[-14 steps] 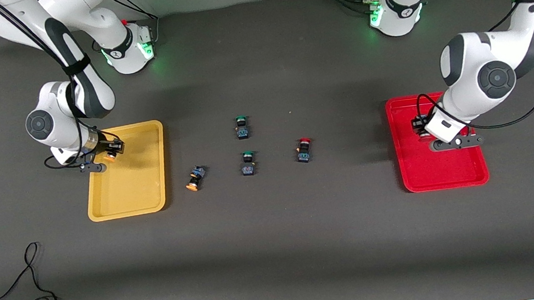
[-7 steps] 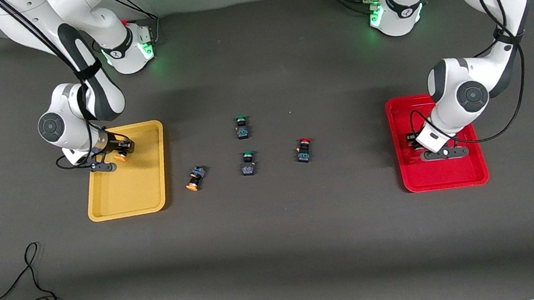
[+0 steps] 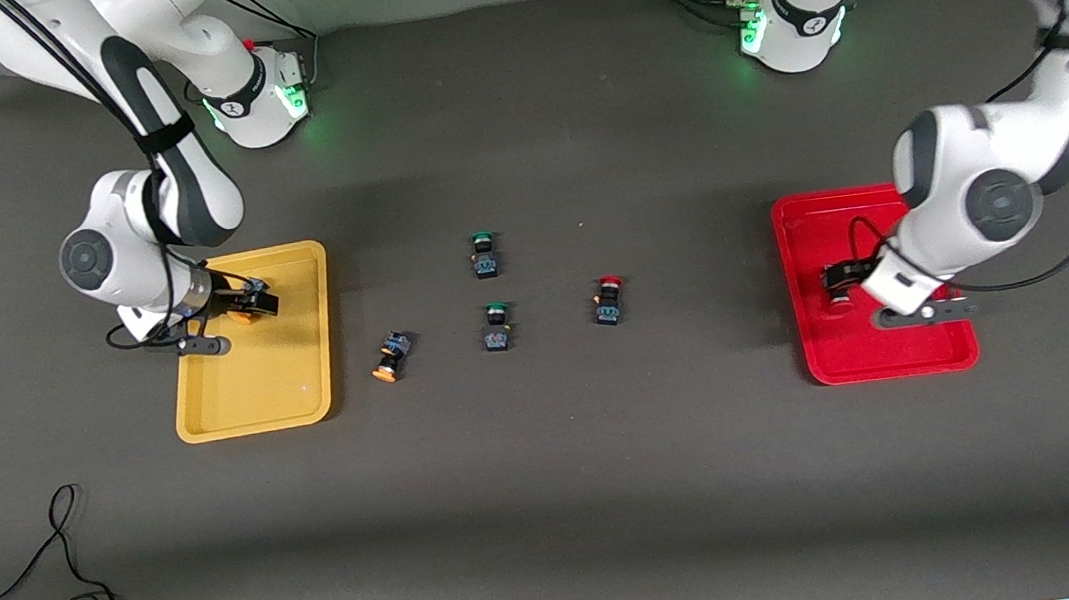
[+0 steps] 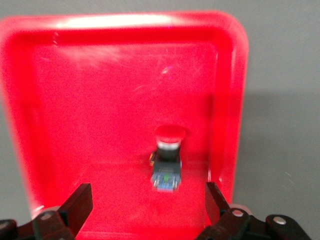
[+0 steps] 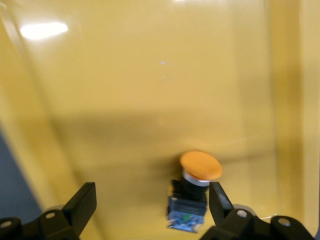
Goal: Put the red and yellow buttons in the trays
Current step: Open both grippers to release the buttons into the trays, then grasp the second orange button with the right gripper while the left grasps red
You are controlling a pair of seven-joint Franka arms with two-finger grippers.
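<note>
No writing is readable on the desk (image 3: 557, 499). My left hand (image 4: 147, 205) hangs open over one red button (image 4: 167, 160) lying in the red tray (image 3: 828, 357); my right hand (image 5: 150, 207) is open over one yellow button (image 5: 195, 187) in the yellow tray (image 3: 256, 417). Between the trays lie one yellow button (image 3: 389, 356), one red button (image 3: 608, 300) and two green buttons (image 3: 484, 253).

Two glossy white arms, rounded shells broken by dark grey joint bands. Each base glows green on one side, with a black ring and red detail on the right arm's. Black cables run down both arms, strapped on by black bands, and loop loose near the wrists. Round dark grey caps mark the elbow joints. The left gripper (image 4: 149, 206) and right gripper (image 5: 152, 202) are matte black, with angular wedge-shaped fingers (image 4: 80, 202) and bright silver screw heads set just back from those tips.
</note>
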